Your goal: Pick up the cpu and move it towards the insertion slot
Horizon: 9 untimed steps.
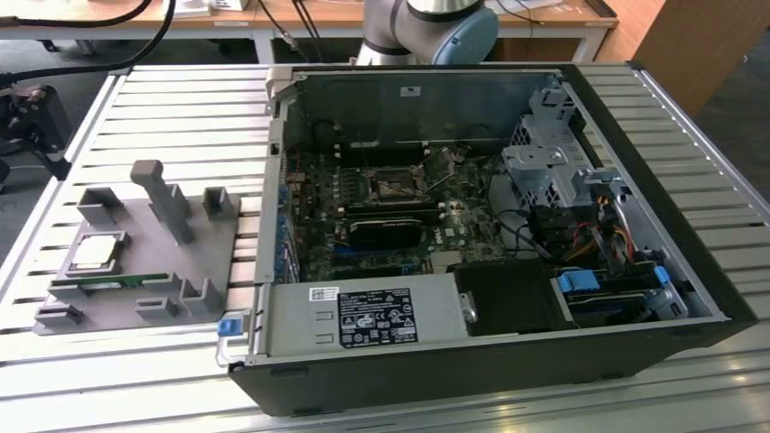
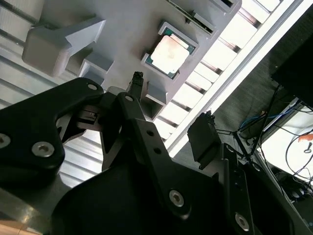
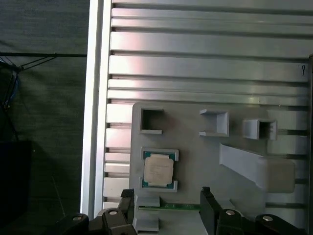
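While the cpu lies flat in a square pocket of the grey tray, silver side up, the gripper hangs over the tray with its 2 black fingers spread wide and nothing held between them. In the first wrist view the cpu shows just past the fingertips and touches neither. A thin green memory stick stands on edge in a narrow groove just beside the cpu's pocket. The tray also carries several smaller open pockets and 1 tall upright post.

In the exterior view the tray rests on a table of long aluminium slats, toward the exterior view's left. Just beside it, toward the exterior view's right, an open black computer case lies on its side with the circuit board facing up. The insertion slot, a dark square socket in a silvery frame, sits near the middle of that board, well apart from the cpu.

At the table's far edge stands the arm's grey and blue base, with wooden desks behind it. The black gripper shows at the exterior view's left, and dark floor runs along the table's edge.
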Motion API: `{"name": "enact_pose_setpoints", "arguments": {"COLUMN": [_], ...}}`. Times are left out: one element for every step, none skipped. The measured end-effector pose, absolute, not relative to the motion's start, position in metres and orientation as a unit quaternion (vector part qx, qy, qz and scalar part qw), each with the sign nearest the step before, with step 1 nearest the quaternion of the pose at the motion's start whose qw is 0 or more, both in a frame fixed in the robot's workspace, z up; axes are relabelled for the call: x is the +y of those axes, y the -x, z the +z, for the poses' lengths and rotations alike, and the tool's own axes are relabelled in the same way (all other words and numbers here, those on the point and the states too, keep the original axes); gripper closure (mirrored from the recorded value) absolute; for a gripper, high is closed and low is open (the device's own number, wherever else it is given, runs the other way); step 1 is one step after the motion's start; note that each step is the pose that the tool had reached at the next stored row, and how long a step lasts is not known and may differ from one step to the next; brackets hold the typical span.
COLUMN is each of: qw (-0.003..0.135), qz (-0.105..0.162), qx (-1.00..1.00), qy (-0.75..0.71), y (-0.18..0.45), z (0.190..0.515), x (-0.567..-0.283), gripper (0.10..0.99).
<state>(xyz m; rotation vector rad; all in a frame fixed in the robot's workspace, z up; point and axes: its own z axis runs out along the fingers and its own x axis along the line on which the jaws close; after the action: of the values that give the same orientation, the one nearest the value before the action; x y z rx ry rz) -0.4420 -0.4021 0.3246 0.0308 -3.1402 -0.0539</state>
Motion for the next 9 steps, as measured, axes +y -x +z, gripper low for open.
{"name": "enact_pose_setpoints", "arguments": {"qw": [0.000,0.000,0.000,0.000,0.001,0.000,0.000,0.000,0.001], "qz": [-0.017,-0.017,-0.017,-0.017,-0.017,-0.017,-0.017,-0.017,-0.017], "qx": [-1.000,-1.000,-1.000,-1.000,-1.000,-1.000,-1.000,-1.000,-1.000], "qy": [-0.010,-0.010,-0.010,-0.010,-0.010,-0.010,-0.010,-0.010,-0.010], "y": [0.443,0.443,0.444,0.444,0.445,0.446,0.446,0.447,0.448], "z": [0.323,0.322,0.321,0.320,0.318,0.317,0.316,0.314,0.313], "x": [-0.402,-0.403,-0.403,-0.403,-0.403,-0.403,-0.404,-0.404,-0.404], "gripper": [0.439,0.439,0.439,0.439,0.439,0.439,0.439,0.439,0.439]}}
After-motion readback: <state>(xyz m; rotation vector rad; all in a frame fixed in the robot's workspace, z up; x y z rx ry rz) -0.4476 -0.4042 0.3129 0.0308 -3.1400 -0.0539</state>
